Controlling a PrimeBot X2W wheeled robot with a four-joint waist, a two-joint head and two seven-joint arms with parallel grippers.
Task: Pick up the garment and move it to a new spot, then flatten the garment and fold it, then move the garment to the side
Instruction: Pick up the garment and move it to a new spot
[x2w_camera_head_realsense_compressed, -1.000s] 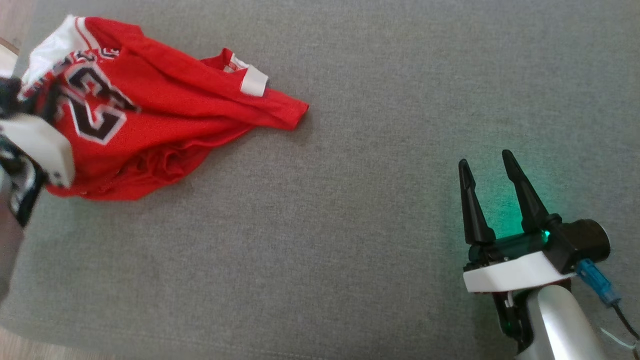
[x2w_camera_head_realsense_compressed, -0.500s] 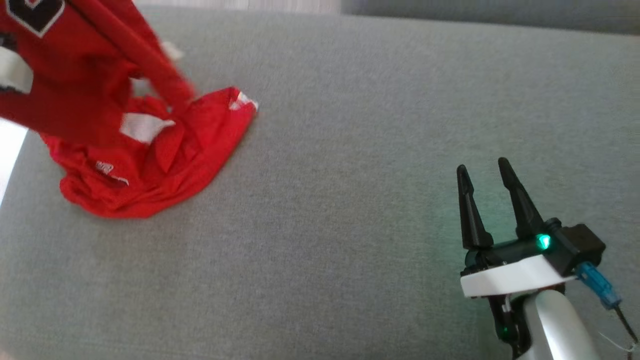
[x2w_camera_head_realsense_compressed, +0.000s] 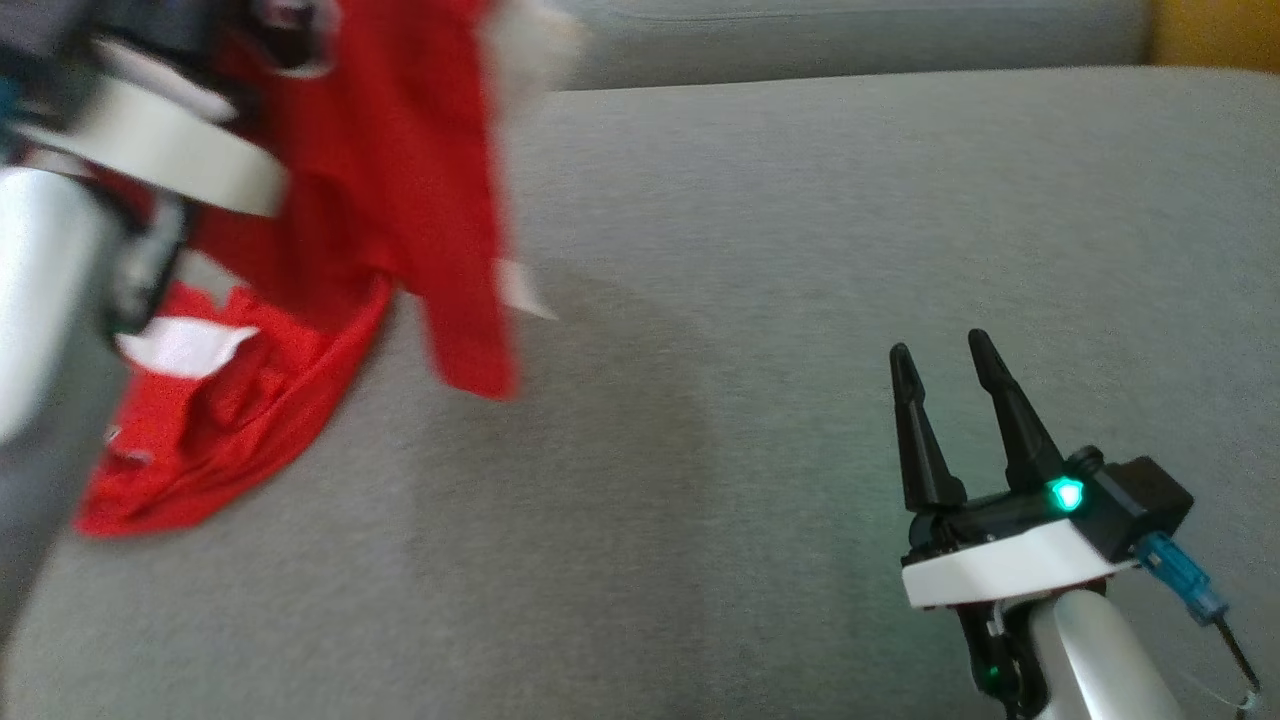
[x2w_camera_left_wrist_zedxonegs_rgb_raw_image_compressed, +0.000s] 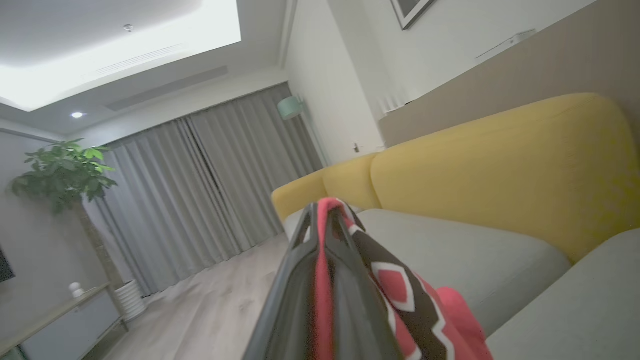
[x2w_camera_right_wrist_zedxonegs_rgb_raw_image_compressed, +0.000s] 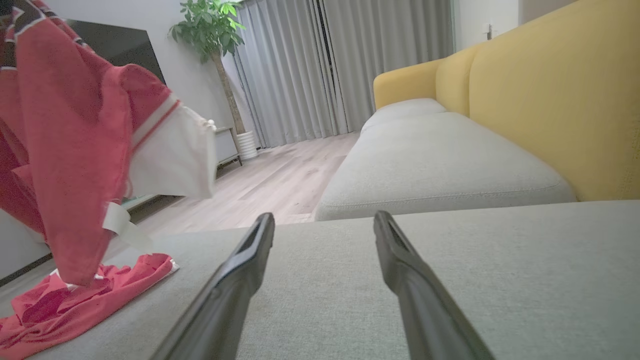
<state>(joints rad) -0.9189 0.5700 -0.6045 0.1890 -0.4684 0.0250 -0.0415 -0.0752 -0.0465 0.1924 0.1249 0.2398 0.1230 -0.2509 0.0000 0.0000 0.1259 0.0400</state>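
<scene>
Left gripper (x2w_camera_left_wrist_zedxonegs_rgb_raw_image_compressed: 322, 212) pinching red fabric jersey with white trim (x2w_camera_head_realsense_compressed: 400, 180), holding it aloft at far left. Separate red garment lying bunched on grey fabric sofa cushion (x2w_camera_head_realsense_compressed: 750, 250). Right gripper (x2w_camera_head_realsense_compressed: 937, 345) hovering near right, fingers spread, gripping nothing.

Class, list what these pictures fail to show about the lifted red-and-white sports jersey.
Head view: red-and-white sports jersey is motion-blurred, print unreadable; top cut off by the upper edge.
Head view: pale left forearm hides the jersey's left side.
Left wrist view: left gripper covers the pinched fabric.
</scene>
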